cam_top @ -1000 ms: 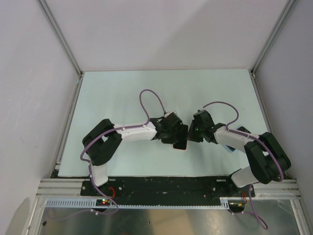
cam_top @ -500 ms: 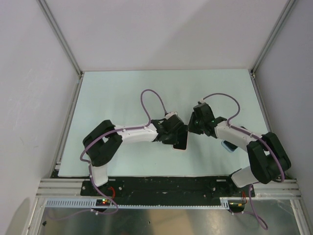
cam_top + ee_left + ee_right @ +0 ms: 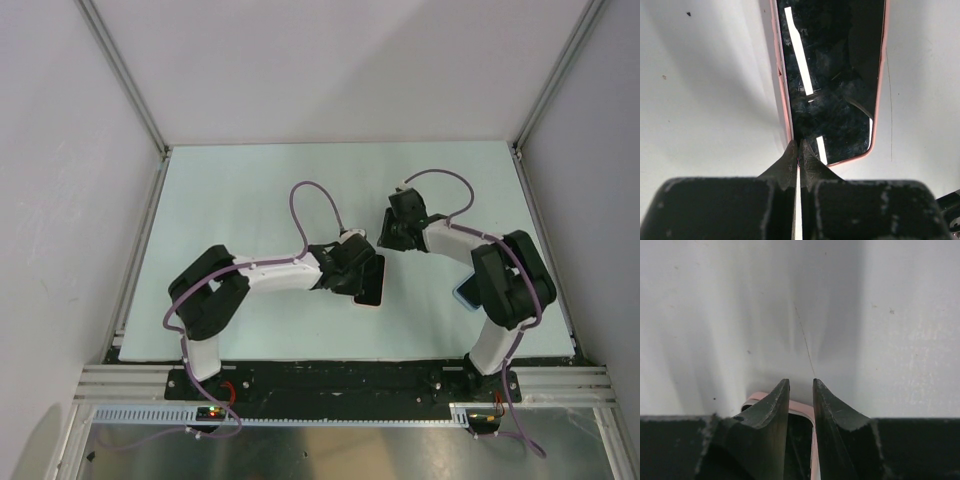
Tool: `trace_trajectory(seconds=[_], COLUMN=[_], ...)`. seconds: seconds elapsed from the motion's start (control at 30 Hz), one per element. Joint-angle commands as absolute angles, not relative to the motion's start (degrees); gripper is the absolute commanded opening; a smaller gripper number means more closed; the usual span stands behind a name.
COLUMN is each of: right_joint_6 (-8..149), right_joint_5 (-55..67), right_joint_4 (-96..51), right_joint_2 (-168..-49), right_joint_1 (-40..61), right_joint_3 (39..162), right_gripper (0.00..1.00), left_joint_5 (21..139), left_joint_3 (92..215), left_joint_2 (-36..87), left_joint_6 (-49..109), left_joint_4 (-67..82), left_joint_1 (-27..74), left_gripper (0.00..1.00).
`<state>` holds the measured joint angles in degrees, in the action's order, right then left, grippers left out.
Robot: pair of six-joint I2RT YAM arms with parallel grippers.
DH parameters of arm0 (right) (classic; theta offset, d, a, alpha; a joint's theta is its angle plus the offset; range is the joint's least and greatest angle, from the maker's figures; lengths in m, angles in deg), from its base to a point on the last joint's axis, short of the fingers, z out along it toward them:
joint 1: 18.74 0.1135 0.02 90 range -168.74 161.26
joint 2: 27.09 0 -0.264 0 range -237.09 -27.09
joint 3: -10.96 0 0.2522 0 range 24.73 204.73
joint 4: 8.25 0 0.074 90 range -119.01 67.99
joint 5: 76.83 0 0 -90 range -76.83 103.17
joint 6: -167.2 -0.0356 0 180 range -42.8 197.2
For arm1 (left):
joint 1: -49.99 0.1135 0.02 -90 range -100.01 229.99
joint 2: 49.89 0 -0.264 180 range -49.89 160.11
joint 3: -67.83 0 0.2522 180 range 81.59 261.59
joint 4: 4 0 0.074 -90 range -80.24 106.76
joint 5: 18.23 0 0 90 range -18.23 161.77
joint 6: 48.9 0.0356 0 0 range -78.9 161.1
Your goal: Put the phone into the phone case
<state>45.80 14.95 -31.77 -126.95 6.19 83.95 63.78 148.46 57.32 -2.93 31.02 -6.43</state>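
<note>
Glossy black phone (image 3: 832, 85), matt table (image 3: 705, 100)

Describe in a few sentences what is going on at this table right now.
The left claw is pinched shut on the pink rim of the phone, whose dark glossy screen faces up over the table. The right claw hangs by one corner of the phone, its fingers a narrow gap apart with nothing between them. A blue object lies partly hidden under the right arm. Whether the pink rim is the case cannot be told.
</note>
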Motion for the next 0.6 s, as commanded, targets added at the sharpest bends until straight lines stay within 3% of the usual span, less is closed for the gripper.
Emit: trace_trajectory(seconds=[0.0, 0.5, 0.57], right_joint_6=[46.95, 43.14, 42.80], right_joint_5=[14.07, 17.29, 17.50], right_joint_4=[-32.44, -36.48, -36.42], right_joint_2=[-128.89, -124.46, -123.66], right_joint_1=[6.57, 9.55, 9.49], right_joint_3=[87.02, 80.18, 79.19], right_gripper=[0.30, 0.28, 0.28], left_joint_5=[64.16, 64.11, 64.21], left_joint_3=[144.31, 148.81, 148.96], left_joint_2=[64.42, 61.01, 58.89], left_joint_6=[0.10, 4.72, 4.65], left_joint_4=[30.17, 34.64, 35.01], left_joint_1=[-5.54, -1.91, -1.94], left_gripper=[0.00, 0.00, 0.04])
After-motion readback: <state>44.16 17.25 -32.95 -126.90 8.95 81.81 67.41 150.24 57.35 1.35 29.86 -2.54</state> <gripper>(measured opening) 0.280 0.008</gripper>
